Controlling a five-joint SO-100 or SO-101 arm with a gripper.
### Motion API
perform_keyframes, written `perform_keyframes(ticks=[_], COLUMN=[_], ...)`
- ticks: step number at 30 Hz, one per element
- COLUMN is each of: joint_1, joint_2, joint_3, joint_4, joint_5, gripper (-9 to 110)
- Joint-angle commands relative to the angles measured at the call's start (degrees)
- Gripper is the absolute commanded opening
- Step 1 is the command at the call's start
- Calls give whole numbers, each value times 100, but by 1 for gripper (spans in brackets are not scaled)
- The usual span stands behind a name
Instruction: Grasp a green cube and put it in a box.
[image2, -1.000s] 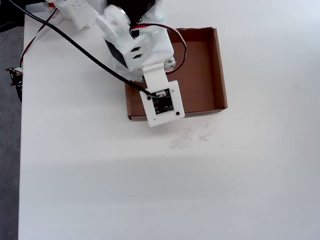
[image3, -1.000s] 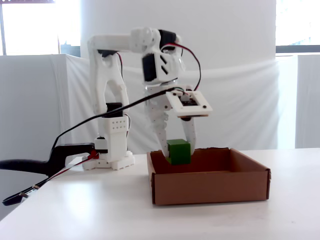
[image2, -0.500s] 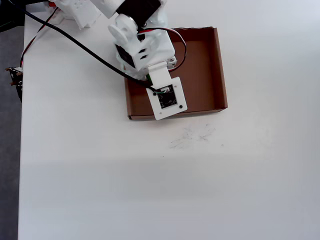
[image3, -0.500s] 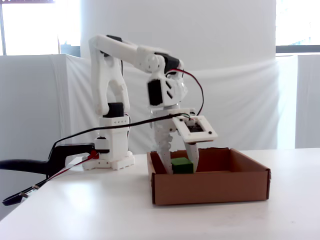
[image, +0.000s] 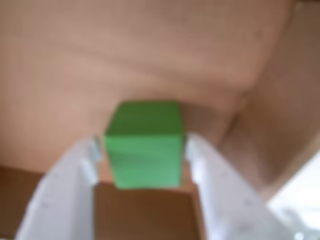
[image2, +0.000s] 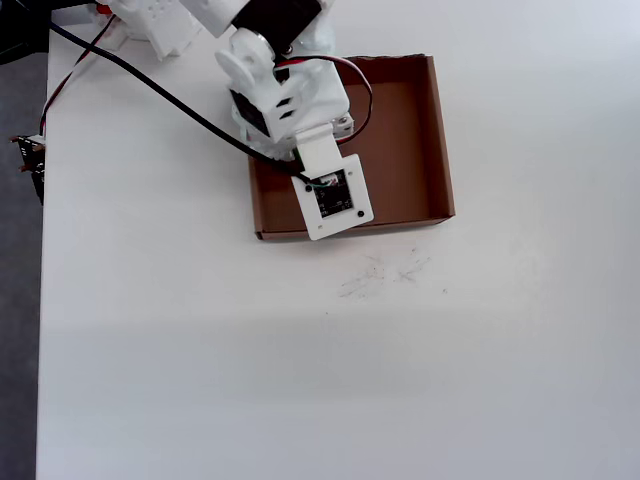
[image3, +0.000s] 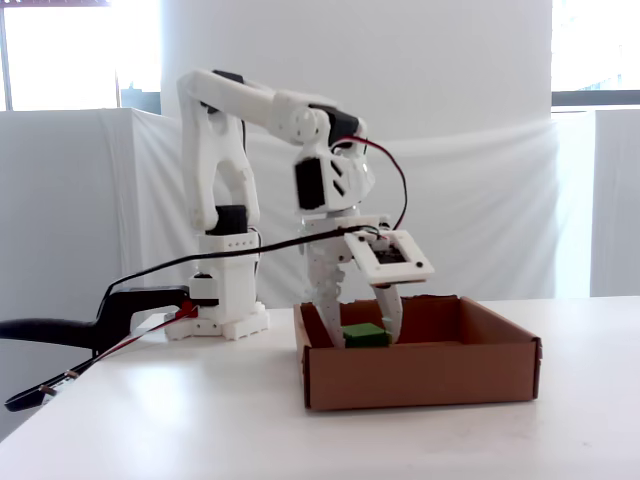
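The green cube sits low inside the brown box, close to a wall corner. My gripper straddles it, and a thin brown gap shows between the cube and each white finger, so the jaws stand slightly open. In the fixed view only the cube's top shows above the box's front wall, with the gripper reaching down around it near the box's left end. From overhead the arm and its camera plate hide the cube and fingers over the box's left half.
The arm's base stands behind the box to the left. A black cable runs from the wrist across the table's back left. Faint scuff marks lie in front of the box. The table's left edge borders dark floor.
The gripper lowered the cube from above the box walls down into the box. In the last half second the fingers spread a little and the cube settled lower.
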Motion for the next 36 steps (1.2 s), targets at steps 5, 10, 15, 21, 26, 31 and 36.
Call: perform_keyframes(ticks=[5,10,15,21,26,31,36], joint_1=[387,1002,2215,3032,3287,3375,3524], joint_2=[729,1257,2250,3454,4412,5300,6249], joint_3=[-993,-1433,-1151,35,1160,2153,3085], joint_4=[712,536,642,694,870,835,809], joint_5=[26,0,-211,-809,-1160,-1318,-1529], gripper=[22,21,18,17,17,16,16])
